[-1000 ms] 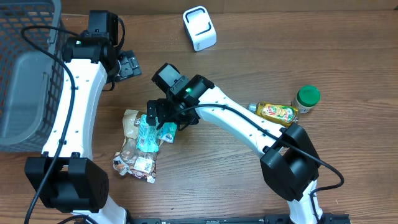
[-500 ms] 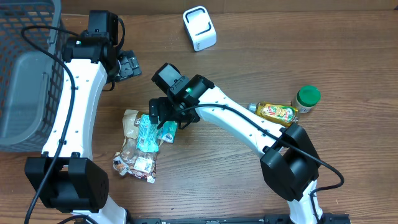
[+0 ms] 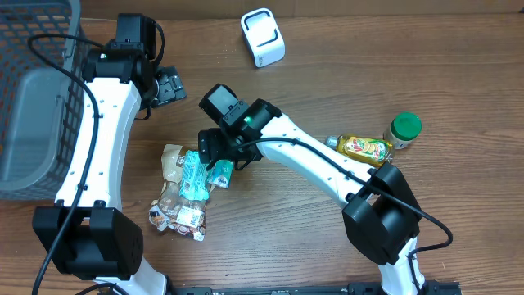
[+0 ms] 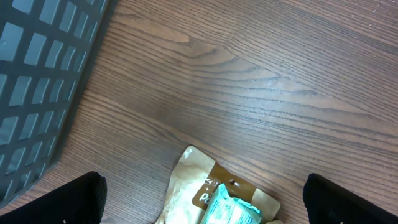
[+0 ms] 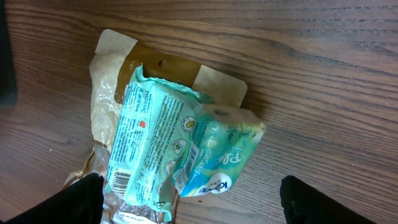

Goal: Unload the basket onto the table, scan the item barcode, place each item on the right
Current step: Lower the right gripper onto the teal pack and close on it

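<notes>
Your right gripper is hovering over the teal tissue pack with its fingers spread apart, gripping nothing. The pack is lying on a brown pouch left of centre on the table, well apart from the white scanner. Your left gripper is hanging wide open and empty near the basket.

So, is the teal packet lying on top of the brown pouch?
Yes, the right wrist view shows the teal packet overlapping the brown pouch and covering its lower part.
</notes>
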